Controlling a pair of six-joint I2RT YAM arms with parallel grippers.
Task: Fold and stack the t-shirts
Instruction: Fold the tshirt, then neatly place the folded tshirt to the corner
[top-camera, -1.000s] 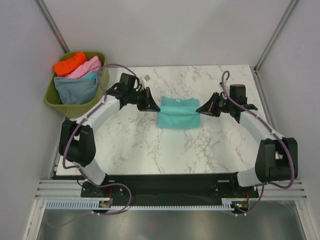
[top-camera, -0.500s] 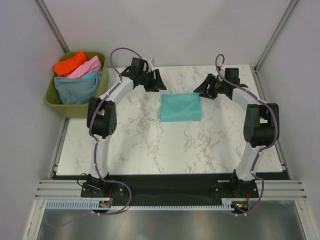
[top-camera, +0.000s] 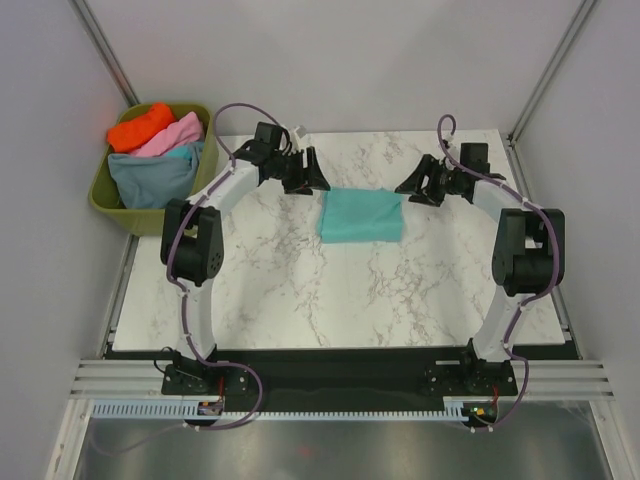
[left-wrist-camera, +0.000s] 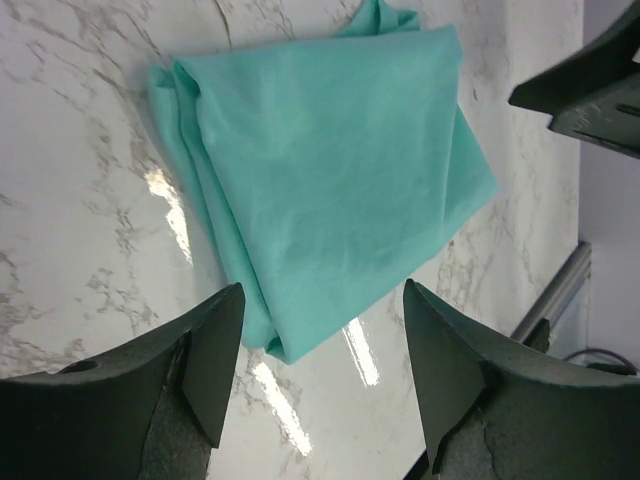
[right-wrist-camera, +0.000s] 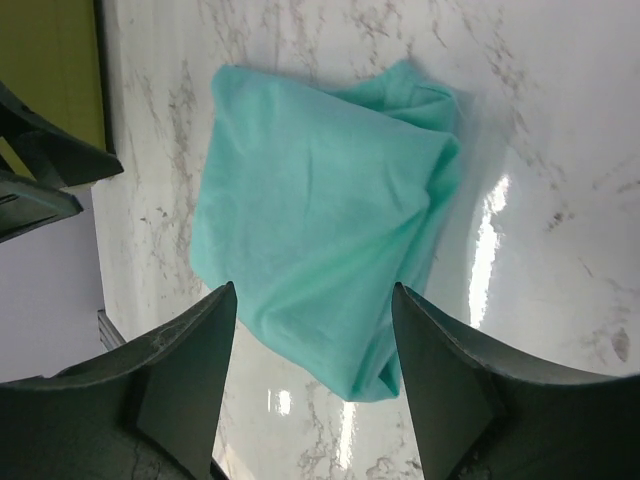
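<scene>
The left gripper (top-camera: 311, 176) and the right gripper (top-camera: 411, 188), jaws spread and empty, flank the far corners of the folded teal-green t-shirt (top-camera: 362, 215), which lies flat on the marble table (top-camera: 300, 290). At far left, the olive tub (top-camera: 100, 196) holds the orange tee (top-camera: 140, 126), the pink tee (top-camera: 177, 132), the light teal tee (top-camera: 186, 152) and the slate tee (top-camera: 150, 178).

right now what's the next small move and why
Probably lower the left gripper, along with the right, toward the t-shirt on the table: the teal-green t-shirt lies folded on the table, and both it and the right gripper are open, off the cloth.
</scene>
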